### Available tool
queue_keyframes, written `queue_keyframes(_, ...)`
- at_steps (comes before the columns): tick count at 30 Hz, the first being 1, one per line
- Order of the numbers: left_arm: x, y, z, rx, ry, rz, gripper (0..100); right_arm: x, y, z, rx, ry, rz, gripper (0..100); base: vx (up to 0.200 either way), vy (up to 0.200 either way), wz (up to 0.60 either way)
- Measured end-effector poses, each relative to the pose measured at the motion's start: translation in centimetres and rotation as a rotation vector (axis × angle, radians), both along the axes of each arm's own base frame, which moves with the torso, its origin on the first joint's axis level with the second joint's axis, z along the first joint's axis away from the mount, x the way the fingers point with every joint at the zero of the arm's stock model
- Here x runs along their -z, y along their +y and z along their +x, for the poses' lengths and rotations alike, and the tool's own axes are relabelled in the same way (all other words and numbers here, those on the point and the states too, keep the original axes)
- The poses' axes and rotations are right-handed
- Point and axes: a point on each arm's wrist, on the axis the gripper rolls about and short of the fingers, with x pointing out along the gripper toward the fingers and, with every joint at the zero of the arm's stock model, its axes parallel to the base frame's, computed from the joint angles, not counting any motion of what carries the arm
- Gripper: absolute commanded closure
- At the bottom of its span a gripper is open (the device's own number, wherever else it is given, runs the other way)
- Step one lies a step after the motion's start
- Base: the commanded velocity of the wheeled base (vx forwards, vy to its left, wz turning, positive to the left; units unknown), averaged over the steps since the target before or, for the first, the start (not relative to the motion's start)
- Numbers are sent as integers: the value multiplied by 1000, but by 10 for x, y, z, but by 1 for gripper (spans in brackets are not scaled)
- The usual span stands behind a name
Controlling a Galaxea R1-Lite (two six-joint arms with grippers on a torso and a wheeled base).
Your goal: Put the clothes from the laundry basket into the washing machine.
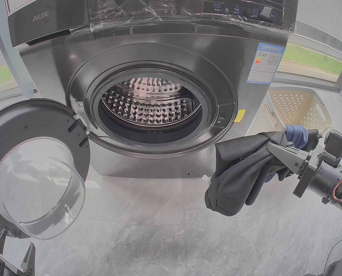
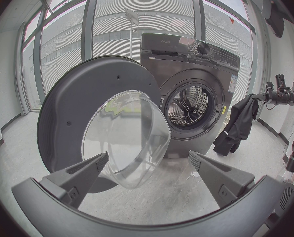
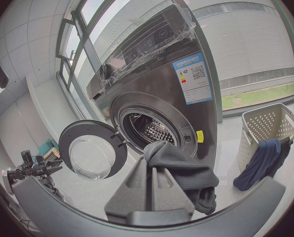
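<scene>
Dark grey garment [image 1: 240, 169] hangs in the air off the right pincer [image 1: 271, 147], which is pressed together on a bunched fold at its top edge; the rest droops free below, clear of the floor [image 1: 148, 219]. It sits low and to the right of the washing machine [image 1: 171, 50] opening, between the machine and the laundry basket [image 1: 297, 106], not yet at the port. The drum [image 1: 151, 104] looks empty from what we see: bare metal, no fabric inside. The door [image 1: 33, 165] is swung fully open to the left, so the path in is unobstructed. At the basket, a blue garment [image 3: 260, 162] is draped over the near rim, with another dark piece [image 3: 284, 147] just beside it; we can't tell what else lies at the bottom. The left pincer [image 2: 148, 155] is spread and holds nothing, parked low on the left, facing the open door. Our read on progress: early, with zero items in the drum. The first item is lifted and needs carrying up and left into the opening, then release. At least two more pieces are left at the basket. Risk as we see it: the long hanging tail could catch on the port lip or end up half outside, so the pincer needs to go deep enough before letting go.
</scene>
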Motion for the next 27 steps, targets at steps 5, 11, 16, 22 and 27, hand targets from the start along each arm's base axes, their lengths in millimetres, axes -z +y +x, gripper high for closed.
queue_keyframes(5,0,0,0,0,0,0,0,0,0,0,0,0,0,100,0,0,0)
queue_keyframes(11,0,0,0,0,0,0,0,0,0,0,-1,1,0,100,0,200,0)
queue_keyframes(16,0,0,0,0,0,0,0,0,0,1,7,2,1,100,0,200,0)
queue_keyframes(22,0,0,0,0,0,1,0,-1,2,3,9,2,3,100,0,0,0)
queue_keyframes(27,0,0,0,2,-1,21,0,-6,8,10,16,-4,12,100,0,0,0)
